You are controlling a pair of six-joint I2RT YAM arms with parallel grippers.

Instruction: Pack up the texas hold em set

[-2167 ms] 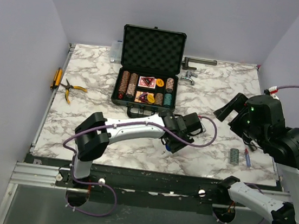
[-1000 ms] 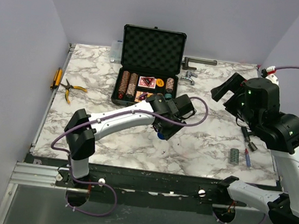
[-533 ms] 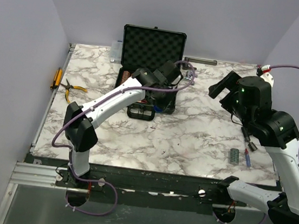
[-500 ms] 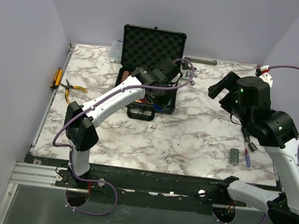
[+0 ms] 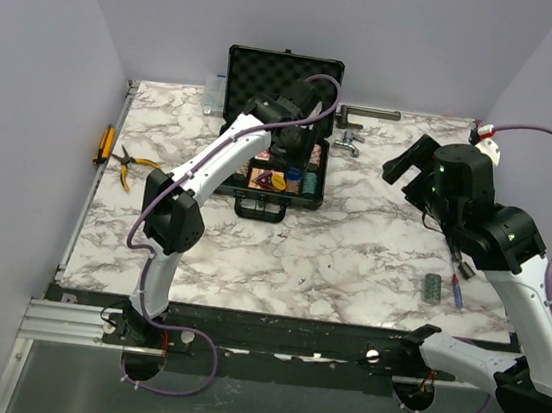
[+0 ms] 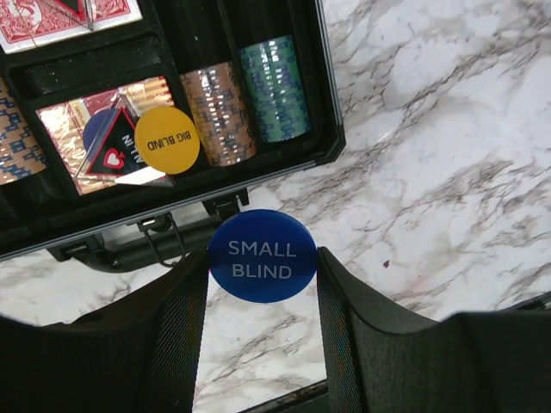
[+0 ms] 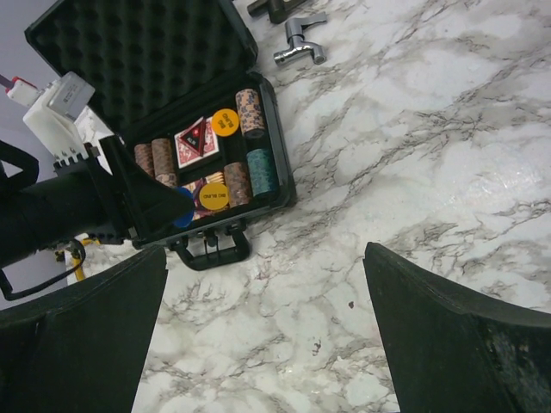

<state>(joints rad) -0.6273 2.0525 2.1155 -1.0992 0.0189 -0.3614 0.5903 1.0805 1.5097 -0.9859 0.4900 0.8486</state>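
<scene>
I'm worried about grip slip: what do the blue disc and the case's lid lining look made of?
Blue disc: looks like smooth, matte plastic, with flat colour and printed white lettering. Lid lining: probably dark foam, as its surface is a regular egg-crate pattern of bumps.

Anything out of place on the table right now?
What looks like a small teal chip stack lies alone at the right of the table, far from the open case, beside a pen-like item. Nothing looks spilled or damaged.
</scene>
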